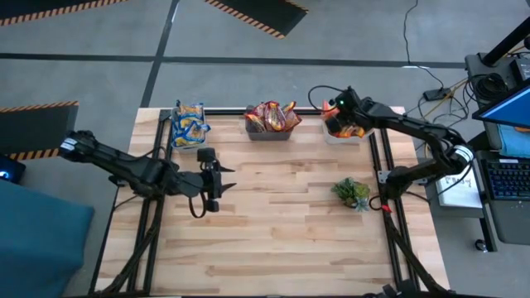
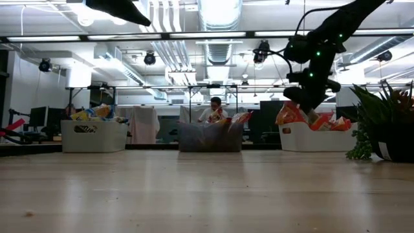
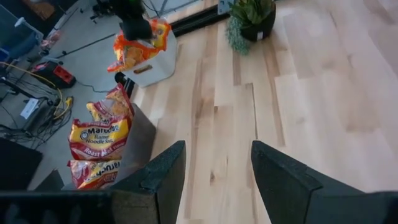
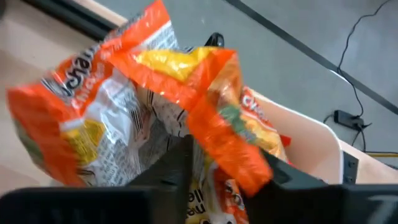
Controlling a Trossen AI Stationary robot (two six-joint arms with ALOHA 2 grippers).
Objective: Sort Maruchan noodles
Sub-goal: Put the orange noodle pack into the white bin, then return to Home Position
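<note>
High view: the right gripper [image 1: 341,113] hangs over the white bin [image 1: 343,135] at the table's far right edge, among orange ramen packets [image 1: 354,129]. The blue-and-yellow packets [image 1: 189,122] fill the far-left bin and the red-and-yellow packets [image 1: 270,117] the grey middle bin [image 1: 268,132]. The left gripper [image 1: 224,180] is held high over bare wood, jaws apart and empty.

Low view: the right arm bends steeply down to the white bin [image 2: 317,138]. A packet released off-centre could, in my judgement, slide over the rim.

Left wrist view: the open fingers [image 3: 163,176] frame bare table, with red-and-yellow packets [image 3: 98,138] just beside.

Right wrist view: the fingers [image 4: 177,163] are opening on an orange packet [image 4: 211,106], which sags. A thin pinch on slick film may slip.
</note>
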